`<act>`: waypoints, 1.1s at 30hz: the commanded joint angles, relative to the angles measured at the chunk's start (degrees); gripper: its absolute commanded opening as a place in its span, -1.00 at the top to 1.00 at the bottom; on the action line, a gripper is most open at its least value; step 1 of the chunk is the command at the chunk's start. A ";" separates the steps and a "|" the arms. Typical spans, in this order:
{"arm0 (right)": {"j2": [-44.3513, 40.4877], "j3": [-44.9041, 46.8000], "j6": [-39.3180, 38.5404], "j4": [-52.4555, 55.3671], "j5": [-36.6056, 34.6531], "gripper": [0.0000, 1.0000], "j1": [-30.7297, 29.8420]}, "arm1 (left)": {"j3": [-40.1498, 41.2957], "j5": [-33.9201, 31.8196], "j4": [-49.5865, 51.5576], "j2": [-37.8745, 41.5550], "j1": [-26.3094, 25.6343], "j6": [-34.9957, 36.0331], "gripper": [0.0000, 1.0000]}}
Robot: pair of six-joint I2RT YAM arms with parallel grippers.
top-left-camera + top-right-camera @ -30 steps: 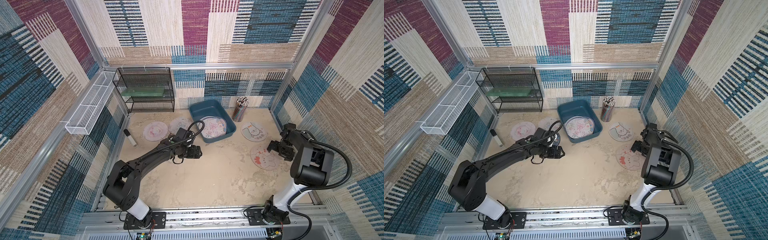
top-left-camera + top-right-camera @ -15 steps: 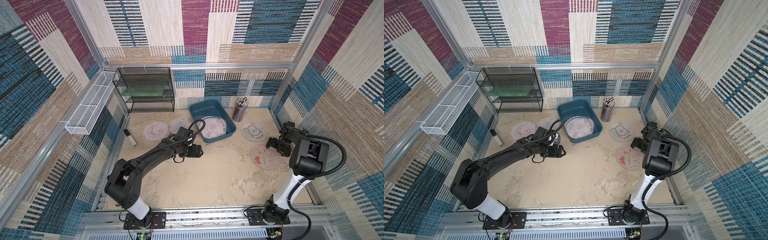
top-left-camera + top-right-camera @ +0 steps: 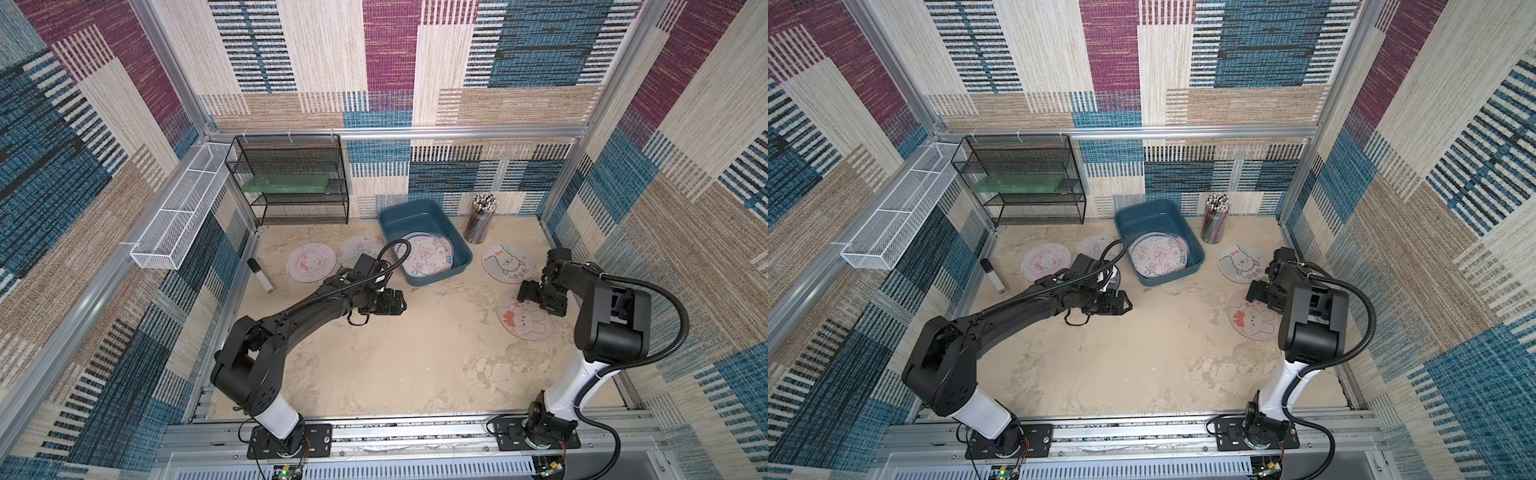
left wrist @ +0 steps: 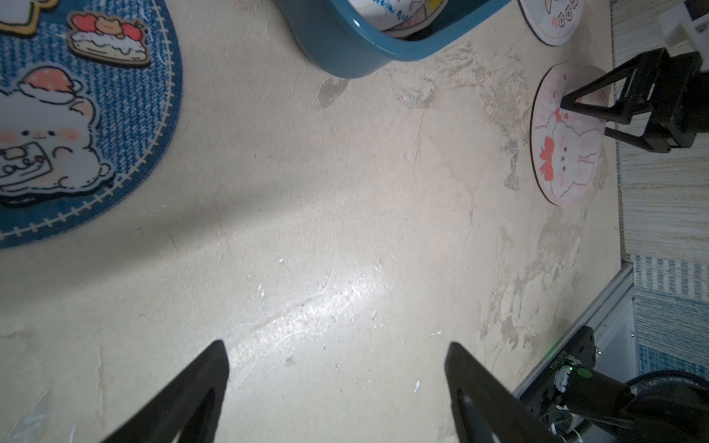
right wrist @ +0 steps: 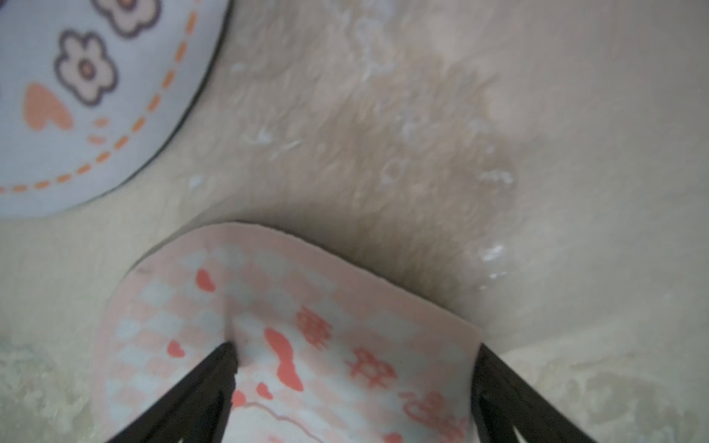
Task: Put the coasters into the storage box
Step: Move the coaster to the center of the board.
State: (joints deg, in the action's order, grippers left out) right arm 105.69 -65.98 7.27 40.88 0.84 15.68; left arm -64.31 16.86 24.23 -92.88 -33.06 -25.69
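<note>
Right pincer (image 5: 355,347), jaws spread, angles down onto the bunny coaster (image 3: 527,321).

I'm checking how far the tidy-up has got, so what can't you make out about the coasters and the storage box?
How many coasters lie in the storage box: in both top views the upper ones cover the rest.
Blue coaster: left arm covers most in both top views; left wrist view cuts it off.
Whether right gripper touches bunny coaster: right wrist view blurred.
</note>
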 commanded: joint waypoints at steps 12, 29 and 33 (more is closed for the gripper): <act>-4.20 11.18 7.10 7.40 16.58 -0.89 -10.91 | 0.85 0.55 -1.16 1.12 0.01 0.90 -0.75; -15.77 11.16 12.50 13.01 20.44 -0.90 -10.48 | 0.52 1.24 -1.29 0.44 -0.07 1.35 -0.75; -15.12 8.84 9.73 12.37 14.64 -0.89 -6.20 | -0.01 1.48 -1.49 0.20 -0.24 0.98 -0.75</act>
State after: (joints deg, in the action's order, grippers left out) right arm 90.21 -55.72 19.29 52.58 19.84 7.73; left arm -63.72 17.10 23.64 -92.44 -33.12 -25.47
